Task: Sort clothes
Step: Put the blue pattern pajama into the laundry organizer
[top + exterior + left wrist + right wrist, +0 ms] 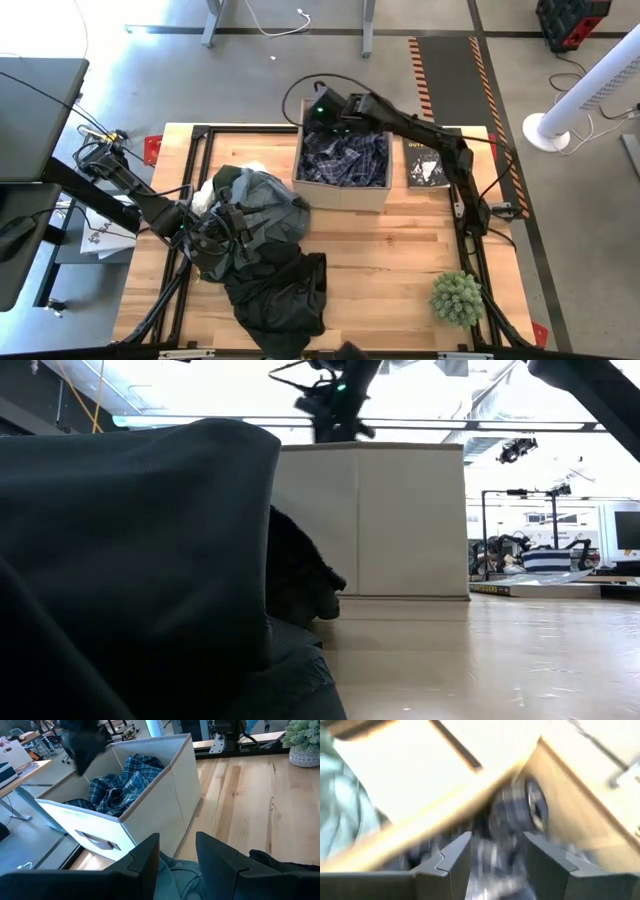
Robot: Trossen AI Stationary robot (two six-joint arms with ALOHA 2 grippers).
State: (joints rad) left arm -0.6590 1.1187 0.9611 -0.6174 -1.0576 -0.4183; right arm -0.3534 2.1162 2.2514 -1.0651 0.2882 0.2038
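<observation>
Plaid shirt [345,158] in box [340,192] | our right gripper [494,852] hovered above, jaws released | left gripper [176,855] jaws parted over grey-green garment [262,205] | we'd pinch one layer only.

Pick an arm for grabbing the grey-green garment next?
Left, probably. Left gripper hangs over the grey-green garment, fingers open. Right gripper is over the box's far rim, above the plaid shirt.

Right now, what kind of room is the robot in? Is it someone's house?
Probably not a house; it looks like a robot lab or workshop. The wooden table stands on bare concrete with striped hazard tape on the floor, and beyond the cardboard box more robot rigs stand under bright lights.
</observation>
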